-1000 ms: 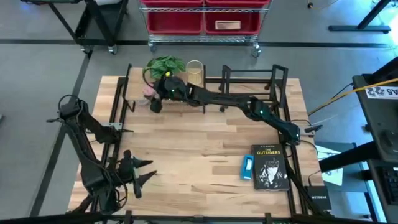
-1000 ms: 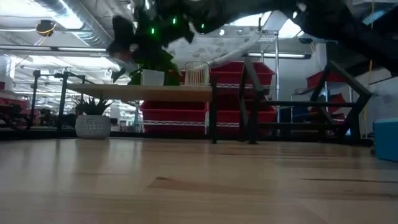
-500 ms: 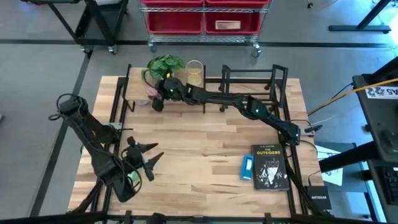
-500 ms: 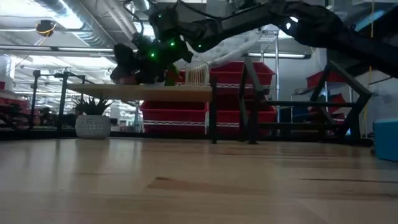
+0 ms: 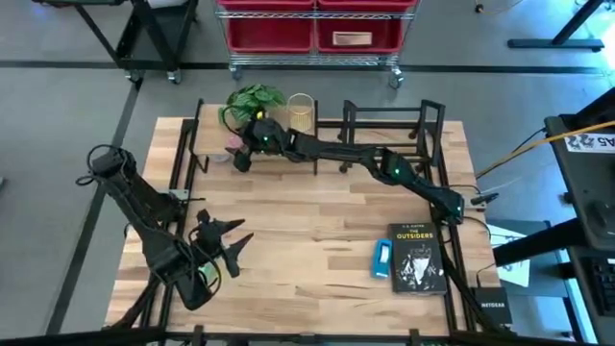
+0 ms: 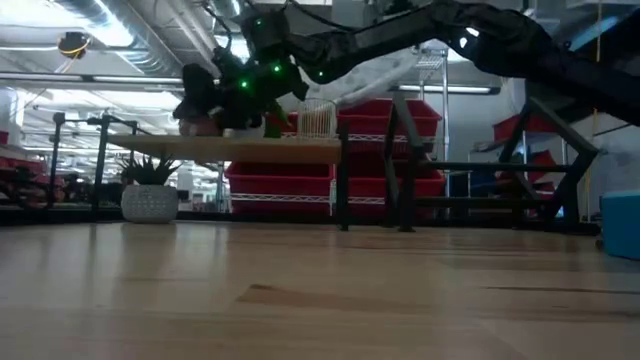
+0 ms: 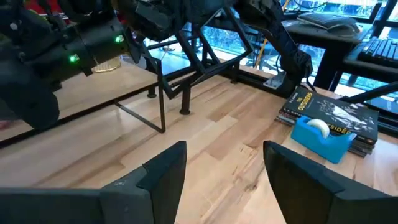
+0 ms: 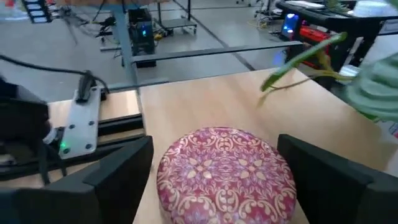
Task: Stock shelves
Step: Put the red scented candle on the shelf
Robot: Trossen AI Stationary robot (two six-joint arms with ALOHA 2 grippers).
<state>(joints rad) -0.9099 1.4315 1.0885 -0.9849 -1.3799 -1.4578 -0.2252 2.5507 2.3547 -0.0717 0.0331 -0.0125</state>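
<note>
The right pincer (image 5: 240, 154) reaches to about eleven o'clock on the desk (image 5: 307, 259), over the wood shelf (image 5: 213, 137), its fingers spread either side of a round patterned tin (image 8: 224, 171) that sits on the shelf top — released, not gripping. To finish well, I judge it should lift straight up and draw back slowly, so neither finger nudges the tin toward the edge. The plant (image 5: 254, 99) stands just beside, its leaves crowding the wrist, and a pale cup (image 5: 301, 112) is near. The black rack (image 5: 389, 125) sits at one o'clock, under the arm. A book (image 5: 417, 257) and blue tape dispenser (image 5: 382, 259) wait at four o'clock. The left pincer (image 5: 219, 248) hangs open at eight o'clock.
</note>
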